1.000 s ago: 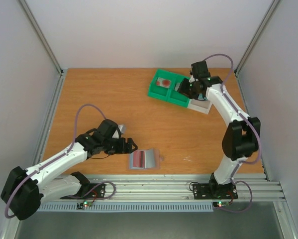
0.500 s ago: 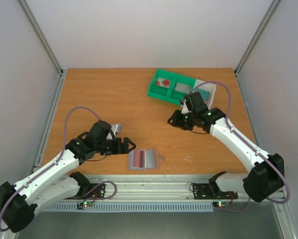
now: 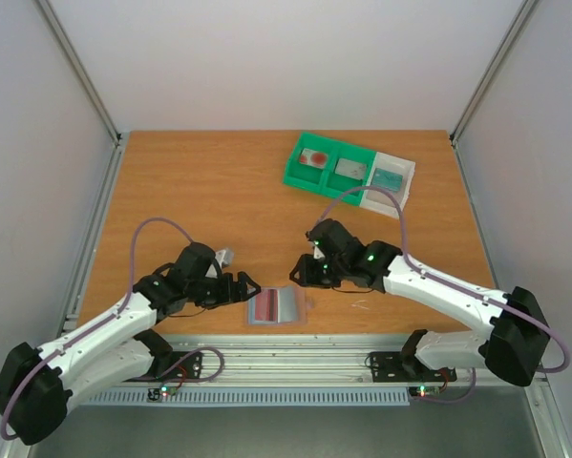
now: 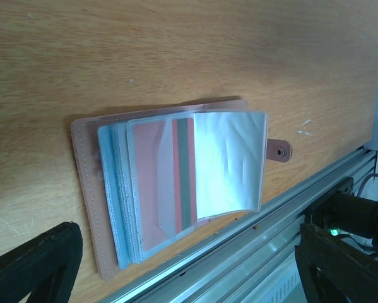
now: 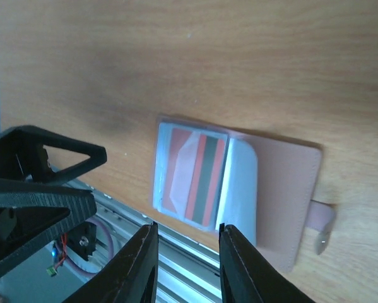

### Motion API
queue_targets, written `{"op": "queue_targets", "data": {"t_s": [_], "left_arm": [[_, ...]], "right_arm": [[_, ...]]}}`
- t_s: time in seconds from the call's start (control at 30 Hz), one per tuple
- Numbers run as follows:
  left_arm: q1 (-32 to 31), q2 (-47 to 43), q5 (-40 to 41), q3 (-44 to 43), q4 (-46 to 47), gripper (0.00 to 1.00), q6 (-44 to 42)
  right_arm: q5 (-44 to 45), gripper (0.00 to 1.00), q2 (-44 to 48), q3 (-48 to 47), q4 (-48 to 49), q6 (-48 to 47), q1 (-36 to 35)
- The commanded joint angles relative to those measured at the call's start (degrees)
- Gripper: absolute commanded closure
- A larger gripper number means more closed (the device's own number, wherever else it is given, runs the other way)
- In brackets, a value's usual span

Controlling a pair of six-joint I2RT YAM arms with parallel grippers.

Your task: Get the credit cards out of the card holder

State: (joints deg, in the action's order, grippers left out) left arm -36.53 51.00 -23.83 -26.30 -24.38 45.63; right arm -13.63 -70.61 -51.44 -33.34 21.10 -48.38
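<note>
The left gripper point(image 3: 254, 287) gapes empty left of the open card holder point(image 3: 277, 305). The right gripper point(image 3: 297, 275) hangs just beyond it, jaws apart, seemingly empty. The wrist views show its striped card point(image 4: 176, 180).

Lying open and flat near the front edge of the surface: card holder point(image 3: 277, 305), pinkish cover down, snap tab out to one side, clear sleeves fanned, top sleeve curling up. Tucked in one sleeve: striped card point(image 4: 171, 180), pink, red and green. Side by side at the back, in separate compartments of a green tray point(image 3: 316, 188): whitish credit card point(image 3: 315, 157) with red blotch, and greyish card point(image 3: 349, 169).
</note>
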Motion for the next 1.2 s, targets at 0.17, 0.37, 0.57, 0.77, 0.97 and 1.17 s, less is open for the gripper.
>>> {"op": "queue_targets", "data": {"t_s": [0.17,0.37,0.57,0.77,0.97,1.17], "left_arm": [[0.3,-0.8,0.4,2.3,4.9,0.07,1.3],[0.3,-3.0,1.9,3.6,4.4,0.07,1.6],[0.3,-4.1,2.7,4.0,3.1,0.07,1.4],[0.4,-3.8,2.2,4.0,3.9,0.07,1.7],[0.3,-3.7,1.9,4.1,4.1,0.08,1.8],[0.3,-3.4,1.6,4.0,4.3,0.07,2.3]], "right_arm": [[4.6,0.71,-8.4,2.2,11.8,4.5,-7.6],[3.8,0.73,-14.9,2.0,15.6,5.1,-9.3],[4.6,0.76,-18.0,2.2,16.3,5.0,-9.3],[4.1,0.78,-20.4,2.7,17.8,5.6,-9.4],[4.6,0.79,-21.1,3.0,18.0,5.4,-9.3],[5.0,0.8,-22.2,3.6,18.5,5.4,-9.4]]}}
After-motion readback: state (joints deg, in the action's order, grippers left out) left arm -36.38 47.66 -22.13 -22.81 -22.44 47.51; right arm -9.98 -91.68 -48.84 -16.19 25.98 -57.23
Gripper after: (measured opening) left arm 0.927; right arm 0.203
